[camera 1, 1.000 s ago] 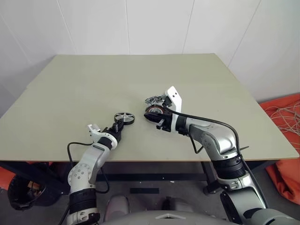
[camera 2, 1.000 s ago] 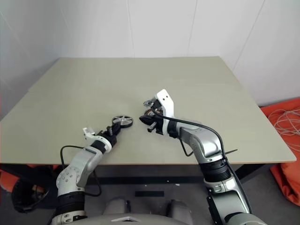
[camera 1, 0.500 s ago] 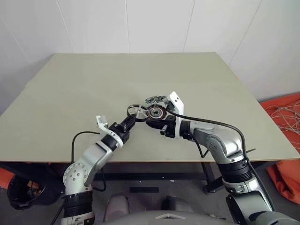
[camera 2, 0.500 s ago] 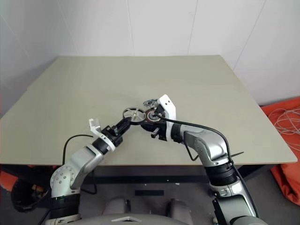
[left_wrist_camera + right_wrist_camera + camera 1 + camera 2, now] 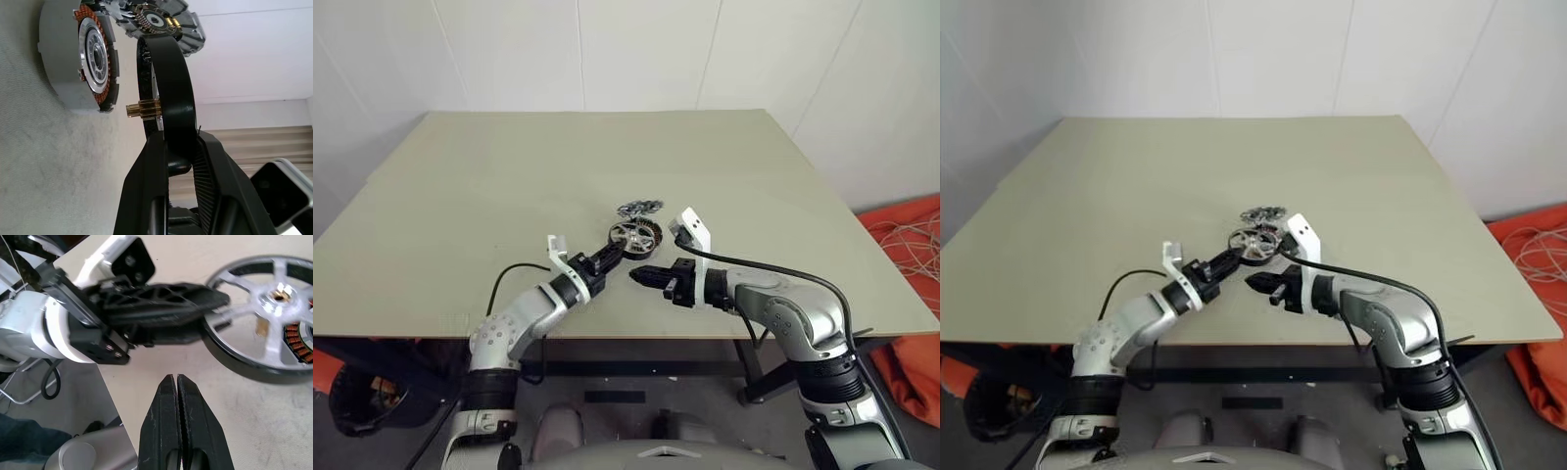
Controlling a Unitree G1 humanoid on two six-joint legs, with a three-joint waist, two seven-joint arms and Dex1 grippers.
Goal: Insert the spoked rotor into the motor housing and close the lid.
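Two arms we see over the beige table (image 5: 460, 196), left gripper (image 5: 612, 257) clamping the black-rimmed silver spoked rotor (image 5: 628, 235) by its rim just above the copper-wound round motor housing (image 5: 90, 49), jagged silver openwork lid (image 5: 638, 207) just behind, right gripper (image 5: 636, 276) shut, empty, near the rotor.

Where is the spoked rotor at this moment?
The spoked rotor is near the table's middle, clamped at its rim in the left gripper and held just in front of the motor housing, with the lid just beyond.

spoked rotor (image 5: 628, 235) over motor housing (image 5: 83, 54), lid (image 5: 639, 207) behind.
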